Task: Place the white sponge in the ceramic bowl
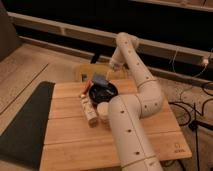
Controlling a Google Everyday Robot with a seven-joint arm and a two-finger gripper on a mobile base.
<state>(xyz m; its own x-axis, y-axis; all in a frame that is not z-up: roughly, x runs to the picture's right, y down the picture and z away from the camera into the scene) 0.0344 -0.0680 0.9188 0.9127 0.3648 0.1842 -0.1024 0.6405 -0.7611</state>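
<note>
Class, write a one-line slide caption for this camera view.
The arm's tool holds the white sponge above the ceramic bowl on the wooden table.

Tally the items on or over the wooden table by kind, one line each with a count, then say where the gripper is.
Sponge: 1
Bowl: 1
Cup: 1
Bottle: 1
Red item: 1
Total: 5
The gripper is above the bowl's far rim, shut on the sponge.
</note>
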